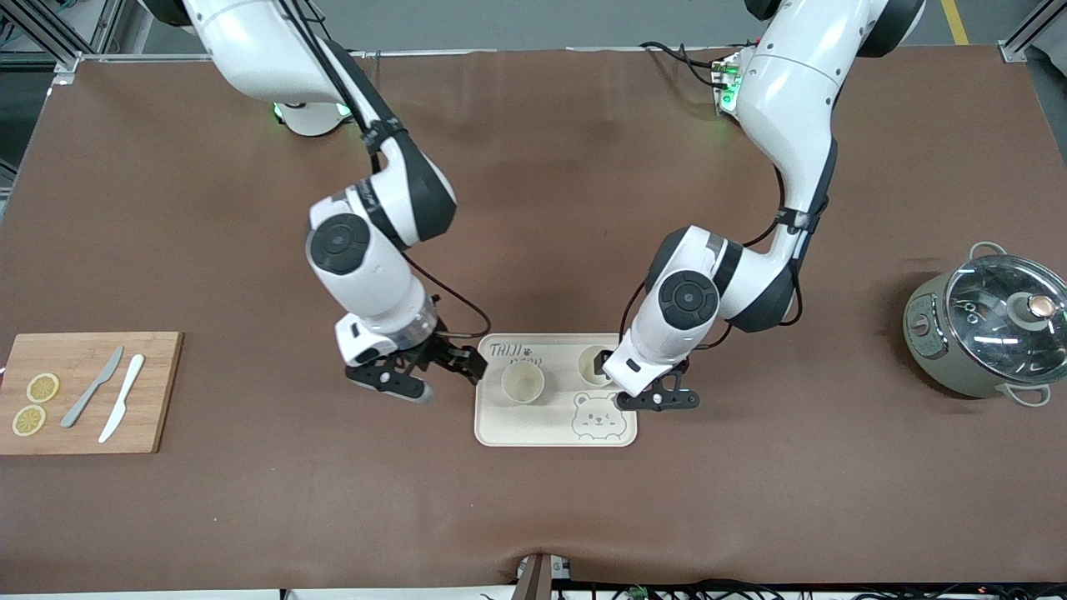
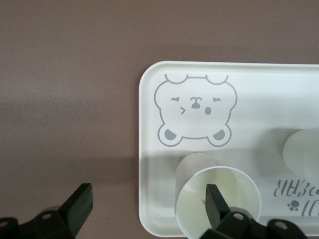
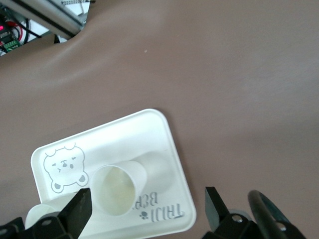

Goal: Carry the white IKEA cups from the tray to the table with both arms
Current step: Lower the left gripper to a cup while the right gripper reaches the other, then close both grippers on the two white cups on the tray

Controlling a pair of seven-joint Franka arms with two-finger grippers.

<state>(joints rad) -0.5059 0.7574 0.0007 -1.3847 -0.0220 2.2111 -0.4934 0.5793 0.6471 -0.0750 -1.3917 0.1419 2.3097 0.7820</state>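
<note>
Two white IKEA cups (image 1: 523, 383) (image 1: 595, 364) stand upright and apart on the bear tray (image 1: 533, 427). The left gripper (image 2: 149, 201) hangs with fingers spread, one finger over its cup's mouth, holding nothing. The right gripper (image 1: 433, 377) hovers open and empty beside the tray's edge toward the right arm's end.

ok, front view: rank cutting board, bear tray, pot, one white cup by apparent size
1. Cutting board and bear tray: look about alike, not ranked apart.
2. Pot: somewhat smaller footprint.
3. White cup: smallest by far.
</note>
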